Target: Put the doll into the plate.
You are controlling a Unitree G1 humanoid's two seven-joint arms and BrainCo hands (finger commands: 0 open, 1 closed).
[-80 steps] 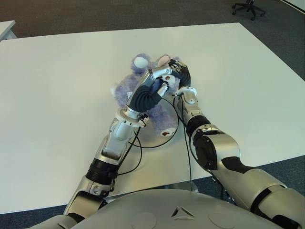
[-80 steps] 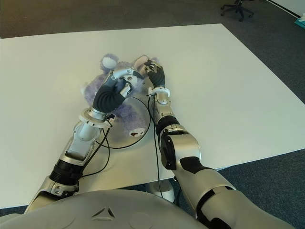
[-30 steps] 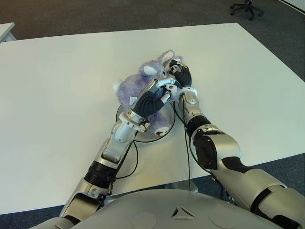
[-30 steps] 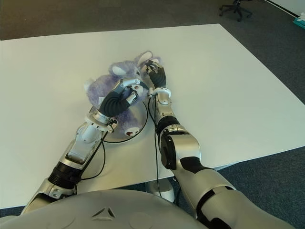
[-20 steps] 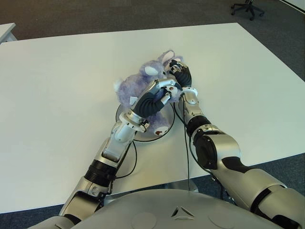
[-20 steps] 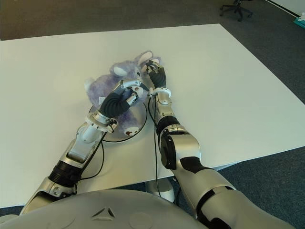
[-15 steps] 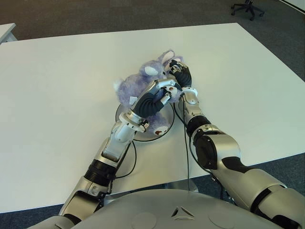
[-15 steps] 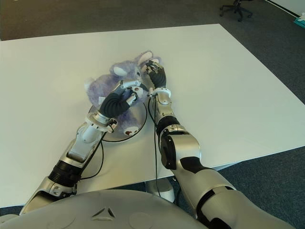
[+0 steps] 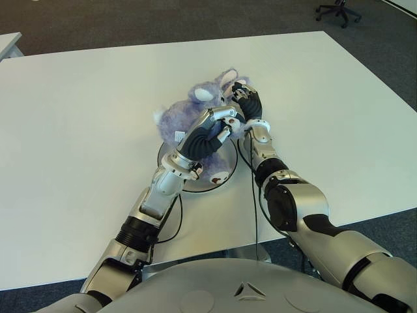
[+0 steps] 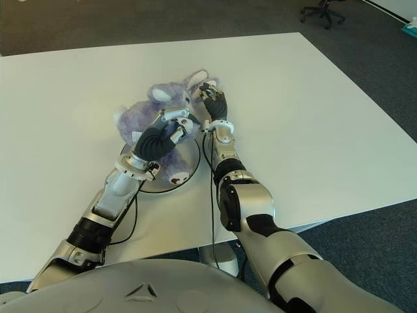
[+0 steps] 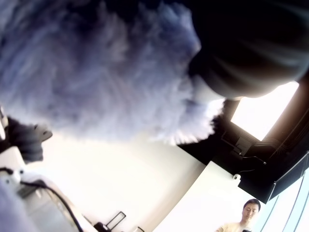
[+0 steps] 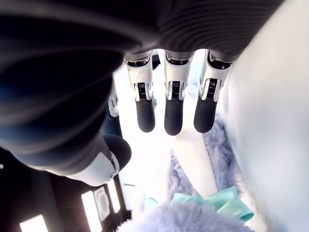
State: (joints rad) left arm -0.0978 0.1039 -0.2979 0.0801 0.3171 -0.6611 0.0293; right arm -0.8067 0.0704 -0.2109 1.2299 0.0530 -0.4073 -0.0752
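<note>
The doll (image 9: pixel 179 120), a fluffy purple plush with white-lined ears, lies partly on the round grey plate (image 9: pixel 199 188) near the middle of the white table. Its body hangs over the plate's far rim. My left hand (image 9: pixel 218 127) lies on top of it, fingers curled into the fur; purple fur (image 11: pixel 96 72) covers the upper left of the left wrist view. My right hand (image 9: pixel 244 103) shows right beside the doll's head, fingers (image 12: pixel 173 113) straight and holding nothing, above the fur and a teal bow (image 12: pixel 212 200).
The white table (image 9: pixel 78 130) stretches wide on both sides, its front edge close to my body. Black cables (image 9: pixel 251 195) hang from both wrists over the near table. An office chair (image 9: pixel 339 10) stands on the far carpet. A person (image 11: pixel 248 209) shows far off.
Since 2.7 s ago my left hand has turned the doll, head now toward the right hand, and more of the plate's rim shows. Over the last second almost nothing moved.
</note>
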